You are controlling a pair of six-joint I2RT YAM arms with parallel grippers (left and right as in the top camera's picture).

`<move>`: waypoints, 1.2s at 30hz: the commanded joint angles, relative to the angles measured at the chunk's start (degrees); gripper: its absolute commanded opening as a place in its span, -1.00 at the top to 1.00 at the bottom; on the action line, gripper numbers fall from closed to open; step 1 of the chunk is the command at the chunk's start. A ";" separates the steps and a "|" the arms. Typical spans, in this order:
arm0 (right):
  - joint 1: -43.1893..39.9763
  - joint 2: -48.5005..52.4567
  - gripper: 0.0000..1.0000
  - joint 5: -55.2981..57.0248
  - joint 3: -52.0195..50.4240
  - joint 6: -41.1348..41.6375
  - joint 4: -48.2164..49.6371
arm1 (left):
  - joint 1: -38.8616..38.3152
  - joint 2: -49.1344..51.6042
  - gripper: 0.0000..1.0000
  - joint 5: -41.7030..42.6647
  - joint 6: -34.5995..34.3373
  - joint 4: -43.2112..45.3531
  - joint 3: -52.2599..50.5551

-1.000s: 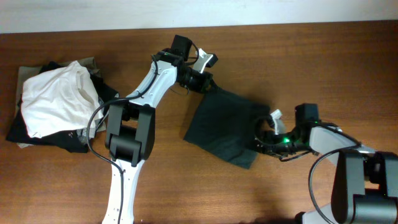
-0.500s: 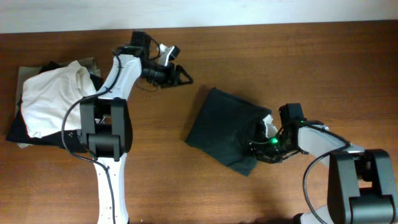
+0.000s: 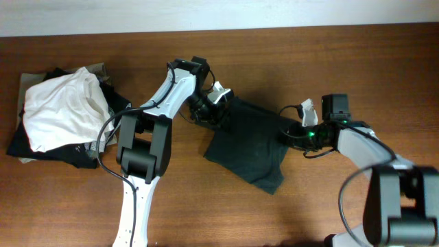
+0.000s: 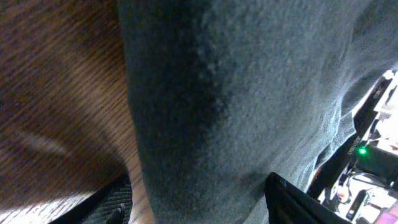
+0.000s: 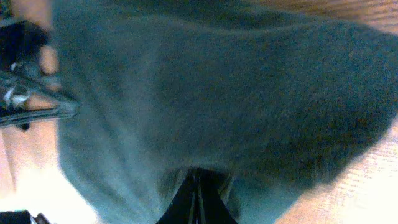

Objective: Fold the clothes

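Observation:
The clothes (image 3: 248, 144), a dark charcoal shirt, lie bunched in a rough diamond in the middle of the table. My left gripper (image 3: 217, 104) is at the shirt's upper left corner. In the left wrist view it (image 4: 199, 210) stands open, and the cloth (image 4: 249, 93) lies between its two fingers (image 4: 115, 205). My right gripper (image 3: 289, 134) is at the shirt's right edge. In the right wrist view its jaws (image 5: 196, 190) are pressed together with a fold of the cloth (image 5: 217, 93) pinched in them.
A pile of other garments sits at the far left: a white shirt (image 3: 62, 106) on top of grey and black ones (image 3: 38, 147). Brown wooden table (image 3: 206, 206) lies all around, and its back edge (image 3: 274, 27) meets a white wall.
My left gripper let go, swung away to the left, then came back open onto the shirt's upper left corner. My right gripper shut on the right edge and moved up, stretching the cloth.

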 commanded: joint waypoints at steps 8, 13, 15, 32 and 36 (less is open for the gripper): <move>0.20 9.55 0.92 0.48 0.46 2.93 0.42 | -4.79 2.86 -0.12 13.81 -1.73 1.70 -1.31; 0.07 9.09 0.92 -0.98 0.52 2.62 -2.08 | -6.21 2.84 0.99 13.77 -2.12 0.07 -1.27; -1.09 5.03 0.92 -3.10 1.07 1.16 -6.16 | -4.13 2.43 0.99 10.62 -2.10 -3.39 0.35; -3.23 -21.64 0.92 -3.15 6.49 -0.76 -23.87 | 49.44 -10.45 0.99 0.35 -2.56 -23.89 29.70; -3.26 -21.64 0.92 -3.15 6.49 -0.74 -23.87 | 60.22 -10.45 0.56 -11.41 -6.84 -23.91 29.68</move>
